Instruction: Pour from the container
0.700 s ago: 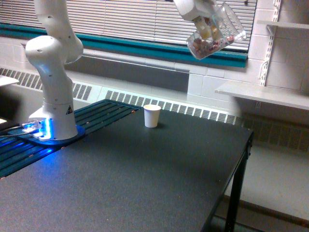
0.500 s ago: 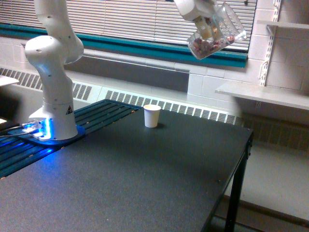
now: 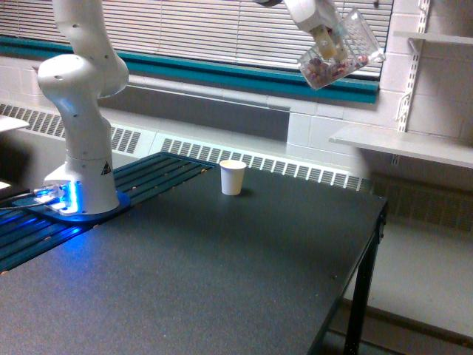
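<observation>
**Container carried slightly toward the exterior view's right**

Since the earlier frames the gripper (image 3: 322, 29) and the container (image 3: 341, 50) have shifted slightly toward the exterior view's right, at about the same height.

One black table (image 3: 222, 274) fills the lower scene. One white robot arm (image 3: 80, 96) rises from a blue-lit base. One container, clear plastic and tilted, sits clasped in the fingers, its pinkish-red and pale pieces heaped in its lower end. One white paper cup (image 3: 233, 177) stands upright on the table, well below the fingers and toward the exterior view's left.
</observation>
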